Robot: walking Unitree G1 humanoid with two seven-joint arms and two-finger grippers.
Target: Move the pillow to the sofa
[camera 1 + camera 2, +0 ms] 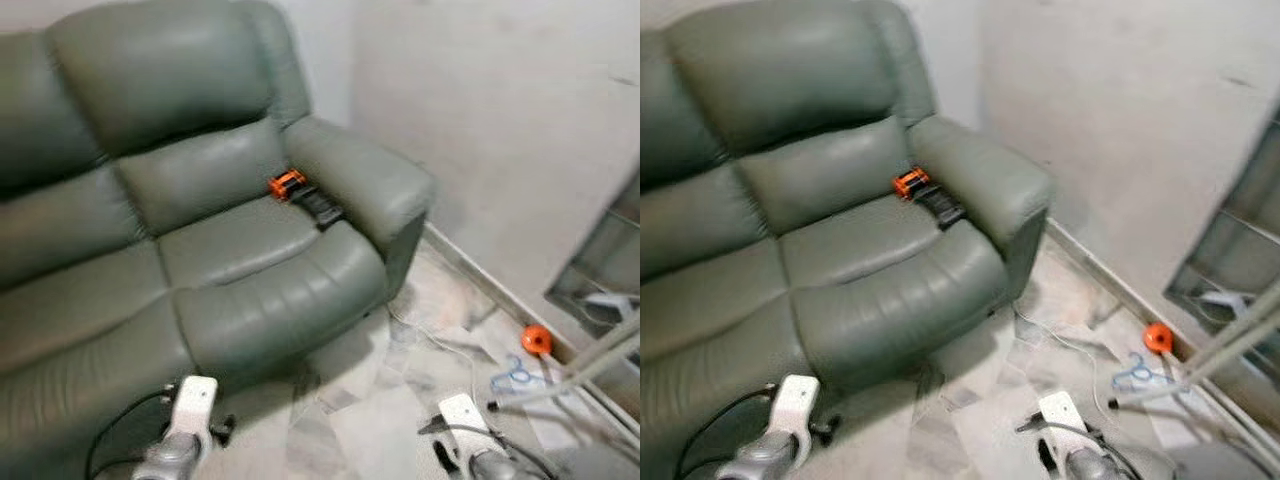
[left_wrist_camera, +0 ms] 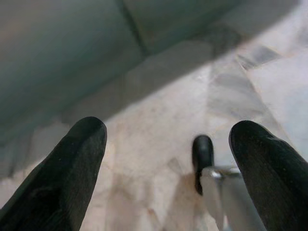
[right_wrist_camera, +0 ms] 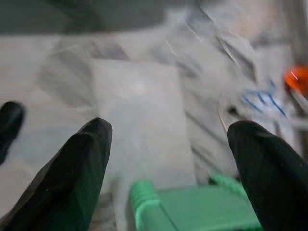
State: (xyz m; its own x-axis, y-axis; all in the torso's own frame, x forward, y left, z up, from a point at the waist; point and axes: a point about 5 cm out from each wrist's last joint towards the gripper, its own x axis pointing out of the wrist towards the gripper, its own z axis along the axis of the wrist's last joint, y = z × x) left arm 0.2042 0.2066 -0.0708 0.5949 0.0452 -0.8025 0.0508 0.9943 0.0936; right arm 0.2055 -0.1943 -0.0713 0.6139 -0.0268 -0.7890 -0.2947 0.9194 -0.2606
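Sofa: the grey-green sofa point(image 1: 200, 230) is sitting ahead of and above both sets of jaws, its seat carrying an orange gadget point(image 1: 286, 184) beside the armrest.
Pillow: it cannot be made out anywhere, so its place is unknown.
Left gripper point(image 2: 168, 163): hanging low over the marble floor point(image 1: 360, 420), jaws spread wide and holding nothing.
Right gripper point(image 3: 166, 168): jaws likewise gaping and empty, a green object point(image 3: 192, 209) lying just below them.
Handling: judging by kind, a pillow is likely light, soft and yielding; pinching deep into a corner or edge seems best.
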